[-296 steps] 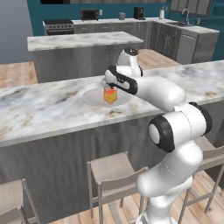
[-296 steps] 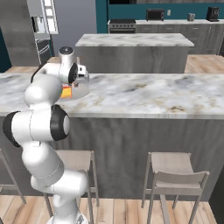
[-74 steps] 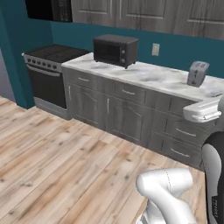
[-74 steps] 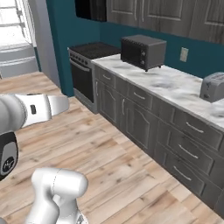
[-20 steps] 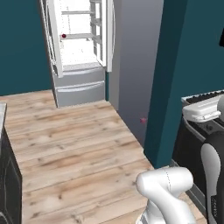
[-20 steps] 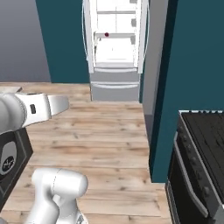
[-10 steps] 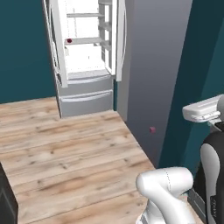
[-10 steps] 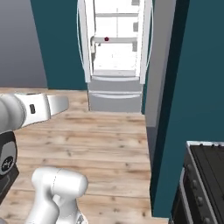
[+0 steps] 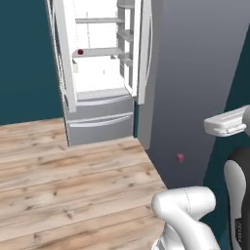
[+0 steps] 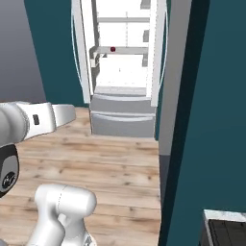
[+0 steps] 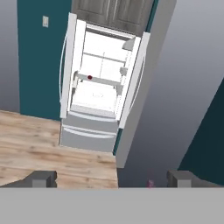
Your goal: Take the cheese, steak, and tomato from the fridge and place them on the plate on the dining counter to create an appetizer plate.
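Standing open in the upper middle of the left base view, the fridge (image 9: 100, 73) holds the tomato (image 9: 80, 52) on a shelf. Right base view: same fridge at top centre. Hand view: the gripper (image 11: 111, 178) spreads wide, empty, at the bottom.

No legible text, label, brand or number anywhere.

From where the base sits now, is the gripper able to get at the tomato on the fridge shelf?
Probably not yet. The tomato sits on a shelf in the open fridge, across bare wooden floor from the open gripper. Nothing blocks the way.
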Controlling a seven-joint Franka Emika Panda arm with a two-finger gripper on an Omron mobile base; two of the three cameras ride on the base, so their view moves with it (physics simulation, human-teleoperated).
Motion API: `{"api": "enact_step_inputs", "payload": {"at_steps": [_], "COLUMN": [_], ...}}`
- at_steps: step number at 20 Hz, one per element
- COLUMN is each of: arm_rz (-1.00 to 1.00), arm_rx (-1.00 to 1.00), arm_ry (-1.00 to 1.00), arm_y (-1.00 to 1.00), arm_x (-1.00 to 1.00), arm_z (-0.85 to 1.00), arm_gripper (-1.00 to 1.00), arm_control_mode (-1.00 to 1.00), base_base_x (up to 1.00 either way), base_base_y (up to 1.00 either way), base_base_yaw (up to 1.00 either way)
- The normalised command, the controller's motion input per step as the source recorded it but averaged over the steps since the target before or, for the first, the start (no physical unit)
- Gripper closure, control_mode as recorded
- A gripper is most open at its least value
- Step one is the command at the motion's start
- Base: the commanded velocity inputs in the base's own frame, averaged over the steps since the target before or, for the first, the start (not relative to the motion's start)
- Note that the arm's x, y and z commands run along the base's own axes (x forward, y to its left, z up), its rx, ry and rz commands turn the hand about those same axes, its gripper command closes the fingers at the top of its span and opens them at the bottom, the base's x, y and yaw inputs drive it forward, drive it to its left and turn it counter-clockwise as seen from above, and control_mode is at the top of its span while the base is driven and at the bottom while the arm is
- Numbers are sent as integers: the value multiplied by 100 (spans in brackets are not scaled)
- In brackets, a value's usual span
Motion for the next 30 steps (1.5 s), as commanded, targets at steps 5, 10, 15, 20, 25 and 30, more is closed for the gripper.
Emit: {"api": "enact_step_inputs", "payload": {"at_steps": [5,10,15,20,25,30], "arm_rz": [0,0,0,0,0,0], "arm_rx": [0,0,0,0,0,0], "arm_ry": [0,0,0,0,0,0], "arm_y": [0,0,0,0,0,0], "arm_x": [0,0,0,0,0,0], "arm_z": [0,0,0,0,0,0], "arm_gripper": [-100,-100,-100,-100,-100,-100], "arm_control_mode": [100,100,100,100,100,100], "base_base_x": [99,100,100,92,82,76], "base_base_y": [-23,-12,-5,-16,-17,-5], "base_base_yaw": [11,9,8,8,9,8]}}
